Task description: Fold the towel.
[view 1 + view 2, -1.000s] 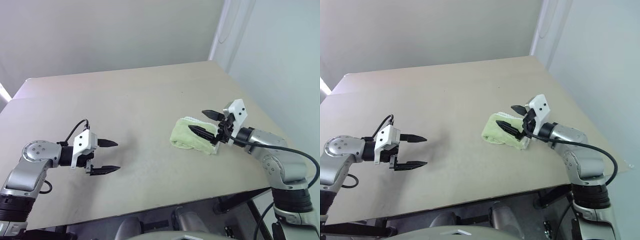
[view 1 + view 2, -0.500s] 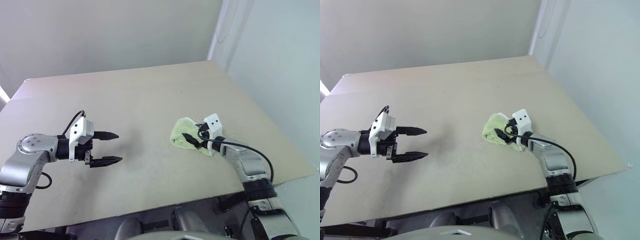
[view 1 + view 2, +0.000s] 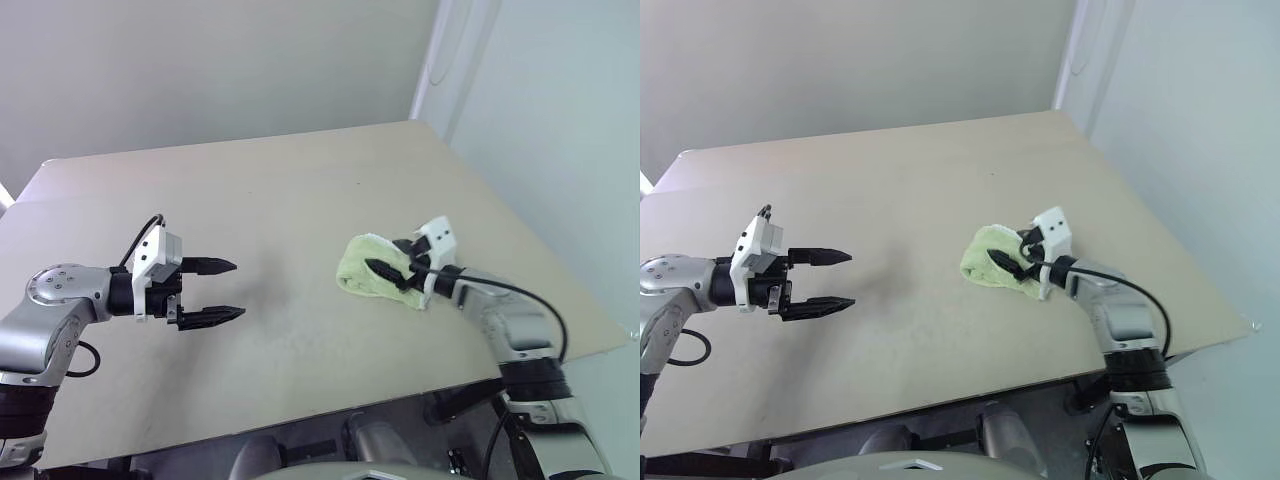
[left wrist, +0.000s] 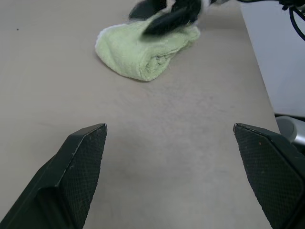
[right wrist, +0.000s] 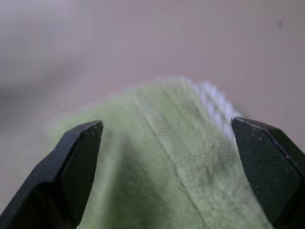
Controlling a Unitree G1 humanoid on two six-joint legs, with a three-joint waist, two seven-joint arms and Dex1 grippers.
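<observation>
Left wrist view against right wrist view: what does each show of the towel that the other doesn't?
Left wrist view: the whole towel as a folded bundle lying on the table, with the right tool over its far side, and the open left tool well short of it above bare tabletop.

Right wrist view: the towel from close up, its terry pile, a stitched seam and white edging along one side, between the right tool's spread fingers.

Both: the same pale lime-green towel on the tan table.

Left hand (image 3: 222,290) and right hand (image 3: 392,262) both spread wide.
</observation>
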